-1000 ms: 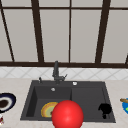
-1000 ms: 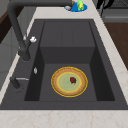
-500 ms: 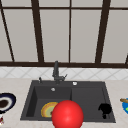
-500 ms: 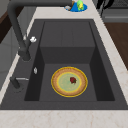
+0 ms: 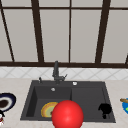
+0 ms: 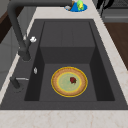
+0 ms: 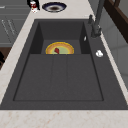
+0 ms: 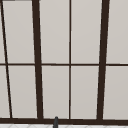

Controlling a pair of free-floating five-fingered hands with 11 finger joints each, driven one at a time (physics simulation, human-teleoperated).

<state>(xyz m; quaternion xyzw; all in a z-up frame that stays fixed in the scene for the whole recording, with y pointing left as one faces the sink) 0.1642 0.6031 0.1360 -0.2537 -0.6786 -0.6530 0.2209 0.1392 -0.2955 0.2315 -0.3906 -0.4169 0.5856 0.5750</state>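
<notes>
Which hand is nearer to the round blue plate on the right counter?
Right. The right hand is just left of the round blue plate; the left hand is far across the dark sink, at the left edge.

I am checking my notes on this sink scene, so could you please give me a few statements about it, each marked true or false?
1. A yellow-rimmed plate lies in the sink's deep basin. True.
2. The right hand shows over the sink's right front part. True.
3. The plate is bare. False: a small dark red bit lies on it.
4. The faucet stands at the sink's front edge. False: it stands at the back, below the window.
5. A dark-rimmed bowl sits on the counter left of the sink. True.
</notes>
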